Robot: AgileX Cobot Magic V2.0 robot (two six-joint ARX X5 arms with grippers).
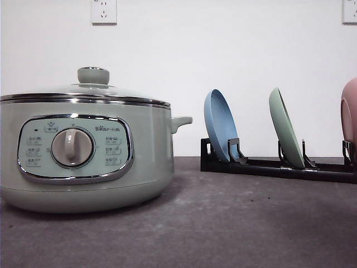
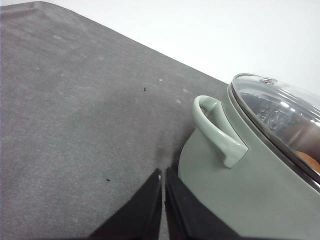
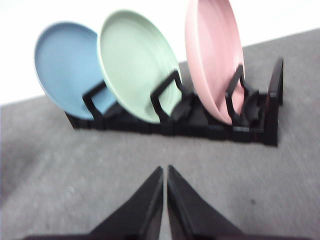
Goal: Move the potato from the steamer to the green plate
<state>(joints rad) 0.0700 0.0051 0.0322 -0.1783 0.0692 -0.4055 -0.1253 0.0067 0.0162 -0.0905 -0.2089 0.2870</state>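
So the steamer [image 1: 83, 151] sits on the dark grey bench [image 1: 223, 223] with its glass lid [image 1: 83, 92] on, green knob [image 1: 93, 75] on top. In the left wrist view you can just make out the potato [image 2: 306, 161] through the glass, an orange-brown bit at the far edge, inside the pot. That lid is what stands between anything and the potato.

The left end effector [image 2: 163, 172] has its two black fingers pressed together with nothing between them, hanging over bare bench just beside the steamer wall. The pot's side handle [image 2: 216, 131] sticks out a little ahead of the fingertips and to one side.

The right end effector [image 3: 165, 170] is the same deal, fingers together and holding nothing. Straight ahead of it is the black plate rack [image 3: 200, 122] with three plates standing on edge: the blue plate [image 3: 62, 67], the green plate [image 3: 135, 62] in the middle slot, and the pink plate [image 3: 210, 55]. The green one is wedged between the other two, with a black rack prong crossing its lower face. Open bench lies between the fingertips and the rack.
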